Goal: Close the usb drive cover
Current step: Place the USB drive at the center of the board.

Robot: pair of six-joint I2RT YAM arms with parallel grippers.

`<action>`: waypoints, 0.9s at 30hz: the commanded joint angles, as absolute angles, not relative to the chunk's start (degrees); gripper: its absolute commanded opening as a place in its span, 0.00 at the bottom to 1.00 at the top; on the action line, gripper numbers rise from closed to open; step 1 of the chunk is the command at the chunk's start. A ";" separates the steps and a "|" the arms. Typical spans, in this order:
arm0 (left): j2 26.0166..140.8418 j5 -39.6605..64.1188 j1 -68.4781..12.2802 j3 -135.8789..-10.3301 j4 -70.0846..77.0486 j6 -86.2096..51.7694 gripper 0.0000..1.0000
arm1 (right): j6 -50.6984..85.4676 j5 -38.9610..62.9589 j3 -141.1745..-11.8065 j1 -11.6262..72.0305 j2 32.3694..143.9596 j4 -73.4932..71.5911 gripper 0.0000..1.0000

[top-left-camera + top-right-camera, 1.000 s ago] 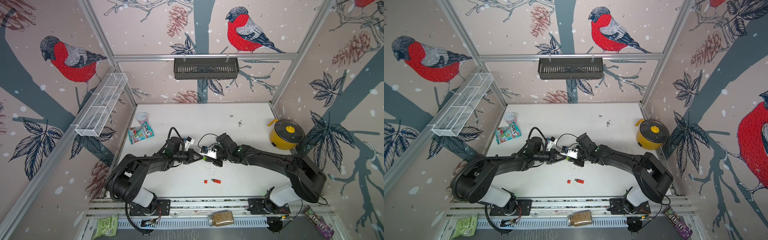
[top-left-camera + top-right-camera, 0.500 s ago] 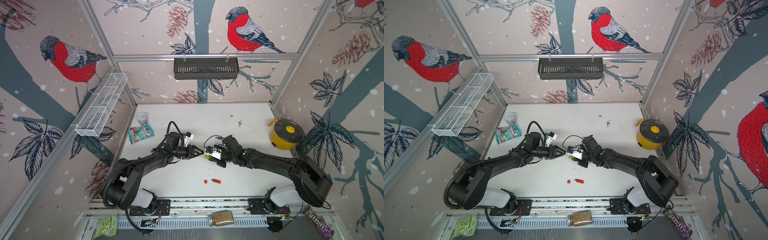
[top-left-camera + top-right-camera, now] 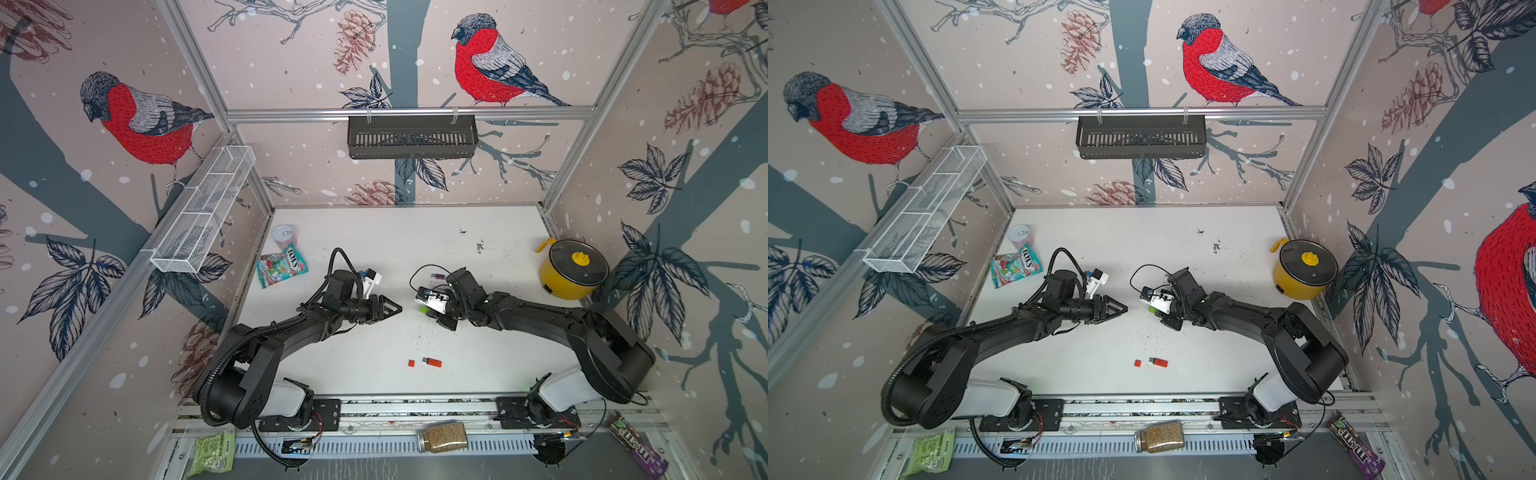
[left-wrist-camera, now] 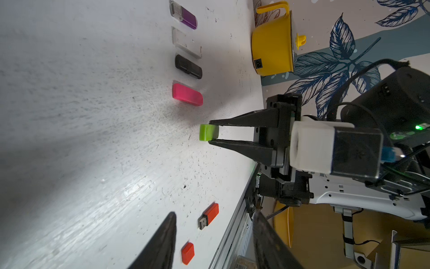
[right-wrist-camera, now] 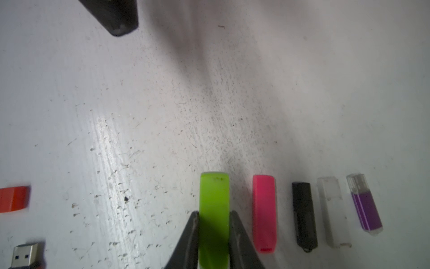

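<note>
In both top views: left tool (image 3: 395, 308) jaws apart, empty, aimed 3 o'clock toward right tool (image 3: 429, 311). Right tool clamps green usb drive (image 3: 423, 309) near bench (image 3: 374, 249) centre. Red usb drive (image 3: 433, 363), plug bare, at 6 o'clock of it; red cap (image 3: 411, 363) just beside.
Left wrist: green usb drive (image 4: 207, 132) between right tool tips.
Right wrist: pink drive (image 5: 264, 209), black drive (image 5: 304, 214) lined up beside it.

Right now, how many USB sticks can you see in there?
6. Purple, clear, black and pink lie in a row; green, next to pink, is gripped by the right jaws; orange lies uncapped near the front rail. More may be hidden.
</note>
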State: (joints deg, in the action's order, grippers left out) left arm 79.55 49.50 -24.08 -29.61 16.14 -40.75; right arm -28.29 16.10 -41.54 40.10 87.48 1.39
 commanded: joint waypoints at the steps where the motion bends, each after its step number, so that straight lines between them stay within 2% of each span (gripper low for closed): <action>1: 79.97 49.61 -24.00 -29.57 17.42 -41.19 0.53 | -28.34 14.25 -42.77 40.08 88.99 2.79 0.23; 21: 80.77 49.39 -23.99 -29.04 17.70 -41.48 0.52 | -29.37 11.95 -45.79 40.16 94.06 5.23 0.26; 27: 80.74 49.18 -24.01 -29.00 17.69 -41.57 0.53 | -29.25 12.56 -45.76 40.17 92.56 5.33 0.34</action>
